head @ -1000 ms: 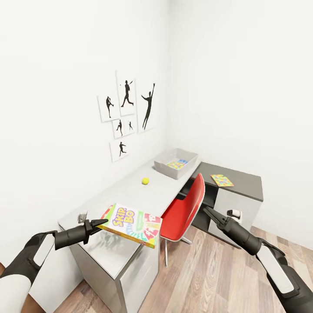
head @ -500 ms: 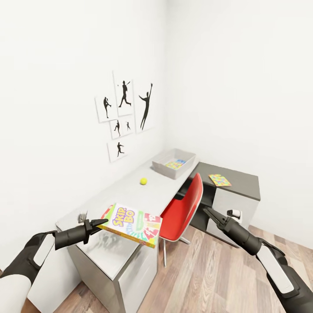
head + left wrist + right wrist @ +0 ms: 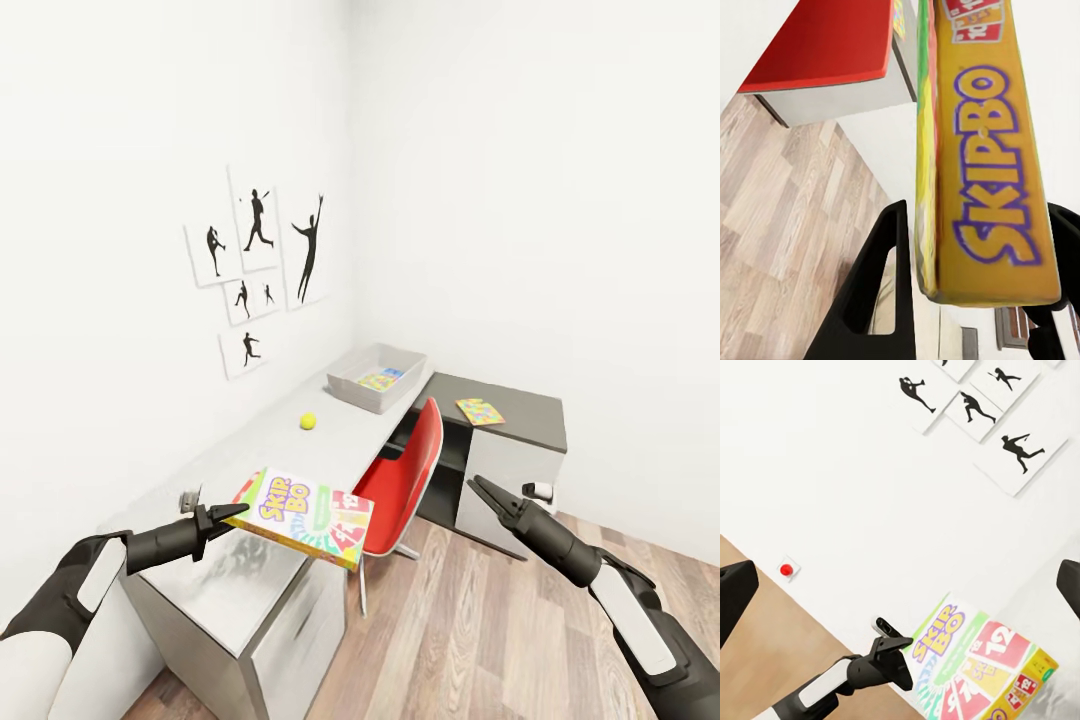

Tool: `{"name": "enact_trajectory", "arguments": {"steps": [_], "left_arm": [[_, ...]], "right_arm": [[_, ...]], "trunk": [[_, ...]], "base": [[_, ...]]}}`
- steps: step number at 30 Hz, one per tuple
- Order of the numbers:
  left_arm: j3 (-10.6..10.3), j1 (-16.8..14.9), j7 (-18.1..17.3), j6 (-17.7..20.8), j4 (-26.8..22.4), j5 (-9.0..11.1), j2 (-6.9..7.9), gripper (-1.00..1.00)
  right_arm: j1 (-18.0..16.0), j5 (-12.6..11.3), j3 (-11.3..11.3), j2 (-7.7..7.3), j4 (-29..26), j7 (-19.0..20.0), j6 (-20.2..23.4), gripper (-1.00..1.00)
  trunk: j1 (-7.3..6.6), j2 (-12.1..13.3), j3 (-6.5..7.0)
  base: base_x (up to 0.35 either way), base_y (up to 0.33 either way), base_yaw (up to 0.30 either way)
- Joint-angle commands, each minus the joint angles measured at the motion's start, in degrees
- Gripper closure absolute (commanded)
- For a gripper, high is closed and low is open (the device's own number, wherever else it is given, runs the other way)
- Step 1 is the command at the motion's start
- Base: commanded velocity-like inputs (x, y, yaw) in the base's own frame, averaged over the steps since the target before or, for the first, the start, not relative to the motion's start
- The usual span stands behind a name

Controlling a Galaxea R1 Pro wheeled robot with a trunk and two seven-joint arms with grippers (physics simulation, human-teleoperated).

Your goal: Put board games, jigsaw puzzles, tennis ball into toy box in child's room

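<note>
My left gripper [image 3: 228, 516] is shut on one edge of the yellow-white-green SKIP BO board game [image 3: 305, 517] and holds it flat above the near end of the light grey table [image 3: 255, 455]. In the left wrist view the box [image 3: 990, 172] sits between both fingers [image 3: 881, 285]. Further along the table lies the tennis ball [image 3: 308, 421]. Beyond it stands the toy box [image 3: 375, 400], with a jigsaw puzzle [image 3: 377, 381] and a light blue board game [image 3: 395, 373] inside. A second jigsaw puzzle [image 3: 480, 411] lies on the lower dark desk. My right gripper [image 3: 480, 487] is open and empty over the floor.
A red chair [image 3: 405, 480] is pushed in at the table between my two arms. The dark grey desk [image 3: 525, 412] with a white panel joins the table at the corner. Black sports-silhouette pictures [image 3: 255, 270] hang on the left wall. Wood-plank floor [image 3: 470, 640] spreads under my right arm.
The whole picture has shifted left and slightly down, so the camera has moved. Both arms keep their pose, and the SKIP BO box stays in my left gripper.
</note>
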Motion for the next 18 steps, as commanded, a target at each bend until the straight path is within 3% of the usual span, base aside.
{"name": "enact_trajectory", "arguments": {"steps": [1,12,18], "left_arm": [[0.09,-0.06,-0.29,0.18,0.01,-0.19,-0.01,1.0],[0.15,0.02,-0.34,-0.12,0.01,-0.19,-0.01,1.0],[0.22,0.03,-0.28,-0.32,0.01,-0.19,0.04,1.0]], "right_arm": [[-0.05,-0.36,0.02,-0.02,-0.01,-0.16,0.49,-1.0],[-0.05,-0.4,0.02,-0.02,0.0,-0.02,0.4,-1.0],[-0.05,-0.35,0.02,-0.02,-0.33,-0.01,0.36,-1.0]], "trunk": [[0.04,-0.13,-0.13],[0.04,-0.13,-0.13],[0.04,-0.13,-0.13]], "base": [[0.0,0.0,-0.008],[0.0,-0.002,-0.001],[0.0,-0.191,0.055]]}}
